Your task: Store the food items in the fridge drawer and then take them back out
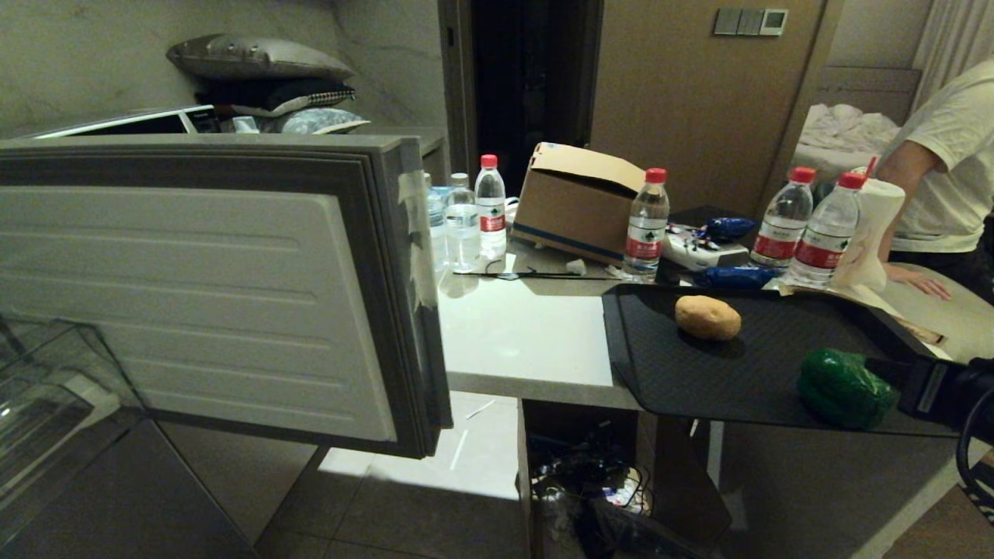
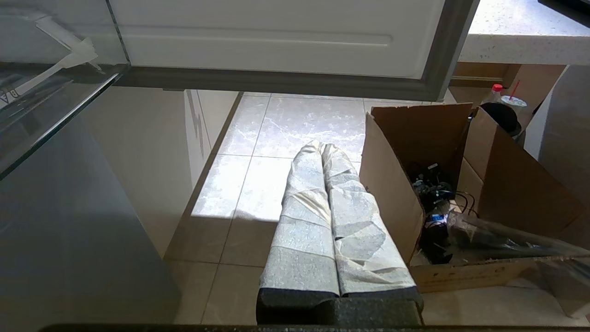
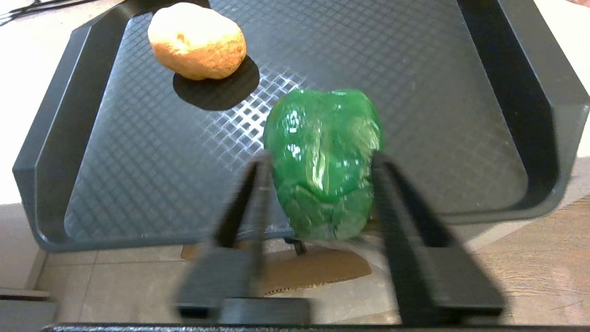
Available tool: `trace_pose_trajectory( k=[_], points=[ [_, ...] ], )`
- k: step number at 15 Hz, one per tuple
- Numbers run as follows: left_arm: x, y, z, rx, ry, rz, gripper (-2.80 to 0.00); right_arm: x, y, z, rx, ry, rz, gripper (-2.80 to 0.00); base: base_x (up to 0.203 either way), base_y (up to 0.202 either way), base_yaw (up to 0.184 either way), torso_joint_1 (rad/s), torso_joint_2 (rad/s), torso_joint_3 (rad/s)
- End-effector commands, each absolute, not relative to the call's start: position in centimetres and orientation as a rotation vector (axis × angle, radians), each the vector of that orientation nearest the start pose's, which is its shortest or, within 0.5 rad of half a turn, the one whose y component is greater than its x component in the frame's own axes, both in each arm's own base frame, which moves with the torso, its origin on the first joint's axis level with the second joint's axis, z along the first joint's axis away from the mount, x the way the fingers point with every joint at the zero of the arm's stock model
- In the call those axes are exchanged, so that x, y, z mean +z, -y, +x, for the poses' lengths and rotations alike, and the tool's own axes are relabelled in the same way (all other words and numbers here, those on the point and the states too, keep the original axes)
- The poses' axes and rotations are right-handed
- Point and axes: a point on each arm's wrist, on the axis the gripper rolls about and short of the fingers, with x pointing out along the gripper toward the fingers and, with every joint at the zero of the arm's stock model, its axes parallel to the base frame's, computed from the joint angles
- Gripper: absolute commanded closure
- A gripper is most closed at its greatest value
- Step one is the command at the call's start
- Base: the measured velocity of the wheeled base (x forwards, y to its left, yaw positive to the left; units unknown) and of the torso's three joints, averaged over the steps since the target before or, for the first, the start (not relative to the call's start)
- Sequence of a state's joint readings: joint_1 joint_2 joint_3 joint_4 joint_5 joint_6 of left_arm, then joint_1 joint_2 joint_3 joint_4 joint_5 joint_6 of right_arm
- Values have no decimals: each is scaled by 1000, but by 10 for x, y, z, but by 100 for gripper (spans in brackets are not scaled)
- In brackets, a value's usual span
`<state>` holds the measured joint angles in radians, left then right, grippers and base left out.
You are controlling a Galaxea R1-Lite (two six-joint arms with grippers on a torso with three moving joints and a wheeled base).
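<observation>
A tan potato [image 1: 707, 317] [image 3: 197, 40] lies on the black tray [image 1: 660, 365] on the counter. A glossy green item [image 1: 845, 388] [image 3: 322, 152] rests at the tray's near edge. My right gripper [image 3: 320, 159] comes in from the right with its fingers [image 3: 392, 193] spread on either side of the green item; a thin gap shows on one side. The fridge drawer [image 1: 194, 295] stands pulled out at the left, showing its white ribbed inner face and clear bin [image 1: 46, 388]. My left gripper [image 2: 321, 145] hangs shut and empty over the floor below the drawer.
Several red-capped water bottles [image 1: 645, 225], a cardboard box [image 1: 578, 200] and a paper roll [image 1: 874, 233] stand behind the tray. A person [image 1: 943, 155] leans a hand on the counter at far right. An open box of cables [image 2: 438, 203] sits on the floor under the counter.
</observation>
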<state>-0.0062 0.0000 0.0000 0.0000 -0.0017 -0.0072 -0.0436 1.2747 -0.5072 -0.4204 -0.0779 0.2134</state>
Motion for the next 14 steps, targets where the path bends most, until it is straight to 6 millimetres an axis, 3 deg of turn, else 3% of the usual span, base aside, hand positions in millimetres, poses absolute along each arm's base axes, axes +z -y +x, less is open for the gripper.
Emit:
trace_pose_trajectory(
  k=[1, 9, 14],
  points=[
    [76, 0, -23, -8, -2, -8, 0, 185, 10, 198, -158, -346, 205, -280, 0, 0, 0, 0, 0, 0],
    [75, 0, -23, -8, -1, -8, 0, 168, 12, 225, -170, -435, 204, -280, 0, 0, 0, 0, 0, 0],
    [75, 0, -23, -7, 0, -8, 0, 166, 12, 231, -172, -446, 207, -280, 0, 0, 0, 0, 0, 0]
  ],
)
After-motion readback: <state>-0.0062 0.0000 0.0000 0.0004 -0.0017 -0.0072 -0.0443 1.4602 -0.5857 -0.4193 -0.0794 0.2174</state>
